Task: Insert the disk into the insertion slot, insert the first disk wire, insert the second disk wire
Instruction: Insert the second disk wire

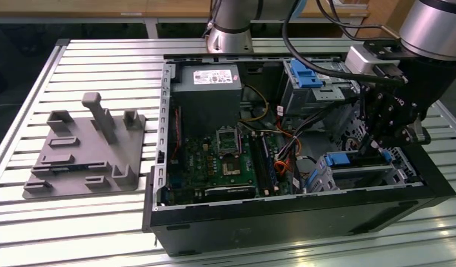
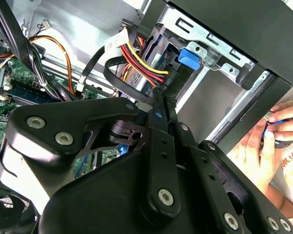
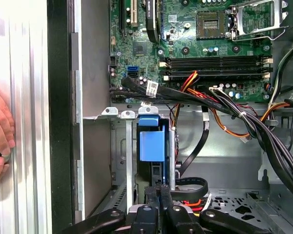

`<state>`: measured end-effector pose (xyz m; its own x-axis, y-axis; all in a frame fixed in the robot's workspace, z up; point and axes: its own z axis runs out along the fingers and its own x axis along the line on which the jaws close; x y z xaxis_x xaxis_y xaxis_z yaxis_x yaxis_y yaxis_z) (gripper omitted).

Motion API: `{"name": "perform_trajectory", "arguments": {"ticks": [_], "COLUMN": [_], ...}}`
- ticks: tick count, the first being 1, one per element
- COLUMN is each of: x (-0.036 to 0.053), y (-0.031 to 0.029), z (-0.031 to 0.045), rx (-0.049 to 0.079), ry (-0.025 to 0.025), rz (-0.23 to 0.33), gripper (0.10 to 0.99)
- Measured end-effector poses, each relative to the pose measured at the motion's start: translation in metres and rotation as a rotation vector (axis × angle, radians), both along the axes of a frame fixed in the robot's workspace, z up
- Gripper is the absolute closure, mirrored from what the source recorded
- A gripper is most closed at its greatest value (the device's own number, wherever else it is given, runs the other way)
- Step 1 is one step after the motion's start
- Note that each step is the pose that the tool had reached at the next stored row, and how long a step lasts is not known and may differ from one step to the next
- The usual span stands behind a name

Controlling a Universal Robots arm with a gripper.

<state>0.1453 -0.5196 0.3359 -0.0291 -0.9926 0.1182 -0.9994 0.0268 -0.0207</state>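
Nearest in the exterior view, the black computer case [image 1: 302, 214] lies open, and the gripper [image 1: 370, 146] reaches down at right so the disk [image 1: 354, 160] seats in the insertion slot [image 1: 361, 175]. In the second wrist view, jaws pinch narrowly together by a cable connector [image 2: 162, 90]. In the first wrist view, they hang just below the disk's blue carrier [image 3: 151, 141]; a hand [image 3: 0, 131] rests at left.

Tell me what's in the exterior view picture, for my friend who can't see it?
A robot arm's black gripper reaches down into an open computer case, right above the blue-edged disk sitting in its silver insertion slot. A green circuit board lies inside; a grey plastic stand sits at the exterior view's left.
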Motion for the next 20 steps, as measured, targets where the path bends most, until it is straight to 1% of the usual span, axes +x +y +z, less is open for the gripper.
{"name": "perform_trajectory", "arguments": {"ticks": [20], "x": [0.0000], "y": [0.0000], "z": [-0.0037], "rx": [0.000], "ry": [0.0000], "rz": [0.000], "gripper": [0.941]}}
